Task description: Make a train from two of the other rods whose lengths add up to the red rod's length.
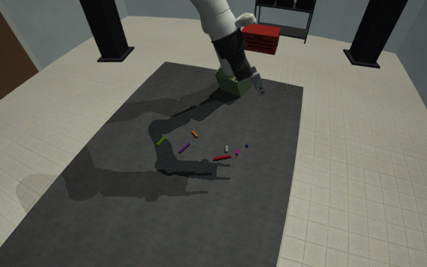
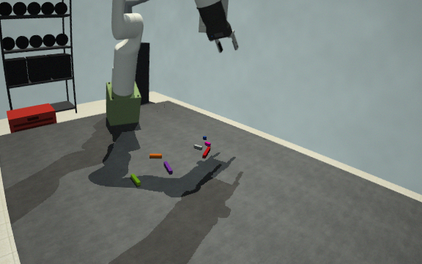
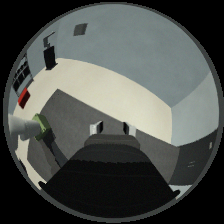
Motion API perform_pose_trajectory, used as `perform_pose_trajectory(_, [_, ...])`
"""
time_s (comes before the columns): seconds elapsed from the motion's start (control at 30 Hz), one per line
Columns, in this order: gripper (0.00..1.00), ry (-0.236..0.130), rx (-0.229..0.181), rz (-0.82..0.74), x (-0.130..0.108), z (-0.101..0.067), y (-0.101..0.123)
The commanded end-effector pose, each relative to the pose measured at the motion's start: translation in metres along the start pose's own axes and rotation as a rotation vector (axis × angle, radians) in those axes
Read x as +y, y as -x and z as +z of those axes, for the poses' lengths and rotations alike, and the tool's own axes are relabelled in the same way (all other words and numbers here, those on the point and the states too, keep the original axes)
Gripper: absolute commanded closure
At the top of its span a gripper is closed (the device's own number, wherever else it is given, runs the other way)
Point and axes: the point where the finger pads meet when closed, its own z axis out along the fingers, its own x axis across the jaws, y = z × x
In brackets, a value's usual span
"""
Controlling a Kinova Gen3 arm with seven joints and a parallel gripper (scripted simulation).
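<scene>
Several small rods lie flat and apart on the dark mat: a red rod [image 1: 222, 157] [image 2: 206, 152], a grey rod [image 1: 227, 148] [image 2: 198, 147], a magenta rod [image 1: 237, 152] [image 2: 207, 144], a blue rod [image 1: 247, 145] [image 2: 204, 138], a purple rod [image 1: 184, 147] [image 2: 168, 167], an orange rod [image 1: 195, 133] [image 2: 155, 155] and a lime rod [image 1: 161, 140] [image 2: 135, 180]. My gripper [image 2: 227, 45] [image 1: 259, 87] [image 3: 113, 125] is open and empty, high in the air well above the rods. The wrist view shows the fingers, floor and wall, no rods.
The arm's green base block [image 2: 123, 104] [image 1: 233, 82] stands at the mat's far edge. A red toolbox [image 2: 31, 116] [image 1: 261, 38] and a black shelf [image 2: 35, 51] stand beyond the mat. Two black pillars [image 1: 106, 30] [image 1: 374, 31] stand on the tiled floor.
</scene>
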Motion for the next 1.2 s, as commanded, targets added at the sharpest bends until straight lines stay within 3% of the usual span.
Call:
perform_pose_trajectory(0.0, [0.0, 0.005, -0.004, 0.008, 0.0, 0.003, 0.002])
perform_pose_trajectory(1.17, [0.0, 0.072, -0.001, 0.185, 0.005, 0.038, 0.009])
